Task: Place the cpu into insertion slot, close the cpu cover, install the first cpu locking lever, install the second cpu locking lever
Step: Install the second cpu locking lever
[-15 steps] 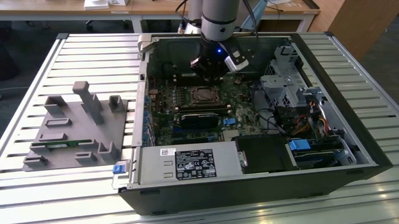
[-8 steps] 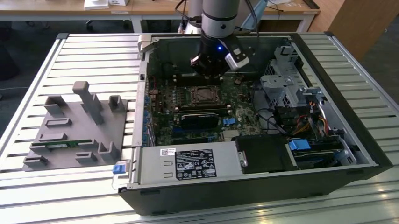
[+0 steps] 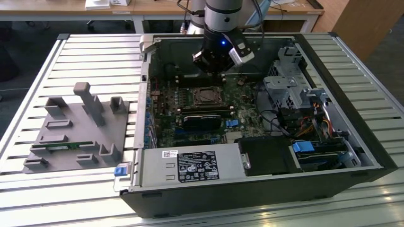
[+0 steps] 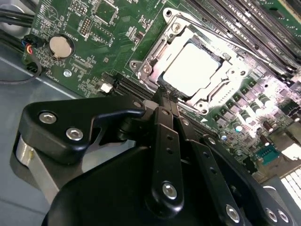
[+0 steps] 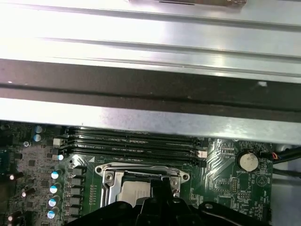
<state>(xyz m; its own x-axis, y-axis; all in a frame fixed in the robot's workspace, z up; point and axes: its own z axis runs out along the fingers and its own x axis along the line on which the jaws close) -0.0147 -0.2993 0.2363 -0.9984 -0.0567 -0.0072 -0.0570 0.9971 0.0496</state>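
The cpu (image 4: 193, 70) already lies in the insertion slot (image 4: 151, 59), with the cpu cover (image 4: 221, 75) down around it. The gripper (image 4: 168, 100) hovers just above the cover's far edge, fingers (image 4: 164, 136) pressed together, empty. The levers seem the step in hand, calling for a precise hook.

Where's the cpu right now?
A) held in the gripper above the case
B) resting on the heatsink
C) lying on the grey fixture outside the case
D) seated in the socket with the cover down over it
D: in the second wrist view the cpu lies flat in the socket, with the cover lying around its edges, just past the tips of the shut gripper.
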